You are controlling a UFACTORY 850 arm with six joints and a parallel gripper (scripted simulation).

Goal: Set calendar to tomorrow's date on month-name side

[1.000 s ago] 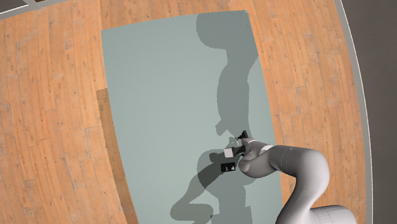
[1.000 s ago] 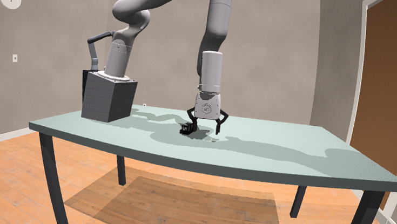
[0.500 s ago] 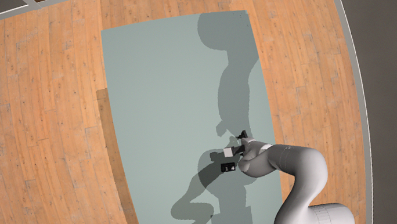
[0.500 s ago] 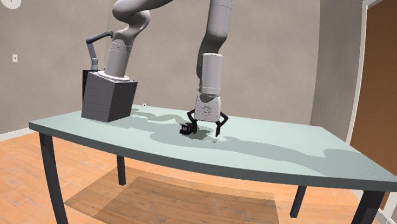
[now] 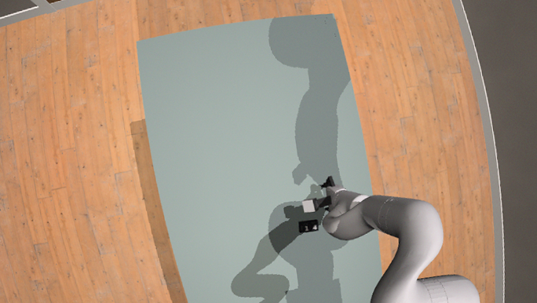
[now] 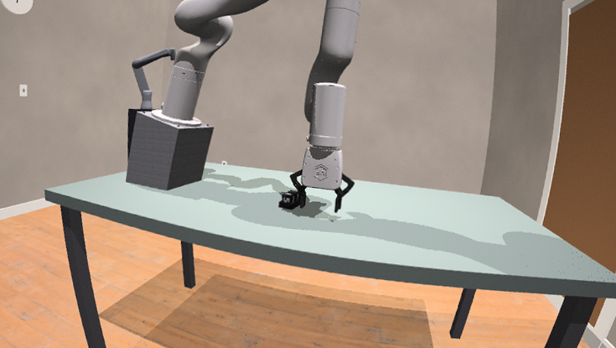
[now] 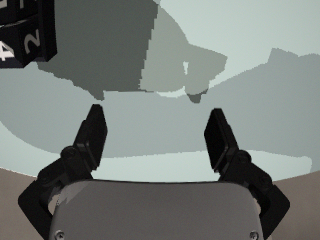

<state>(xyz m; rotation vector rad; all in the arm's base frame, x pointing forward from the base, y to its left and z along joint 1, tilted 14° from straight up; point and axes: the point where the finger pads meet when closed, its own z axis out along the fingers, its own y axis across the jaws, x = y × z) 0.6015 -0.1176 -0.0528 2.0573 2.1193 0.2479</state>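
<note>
The black calendar tray (image 5: 308, 221) (image 6: 283, 204) (image 7: 49, 30) stands on the table, with two dark cubes side by side in it. In the top view the left cube (image 5: 305, 226) shows a 1 and the right cube (image 5: 314, 225) a 4, small and partly unclear. The exterior view shows a 5 on a cube (image 6: 289, 198). In the wrist view the nearer cube (image 7: 19, 44) shows a 4 and a 2; the other cube (image 7: 11, 11) is cut off. No month name is readable. My gripper (image 6: 319, 208) (image 7: 156, 119) is open and empty, beside the tray, above the table.
The table (image 5: 213, 134) (image 6: 395, 250) carries the arm's dark base block (image 6: 153, 150), away from the tray. Arm shadows fall across the tray area. The table's edge shows behind the fingers in the wrist view.
</note>
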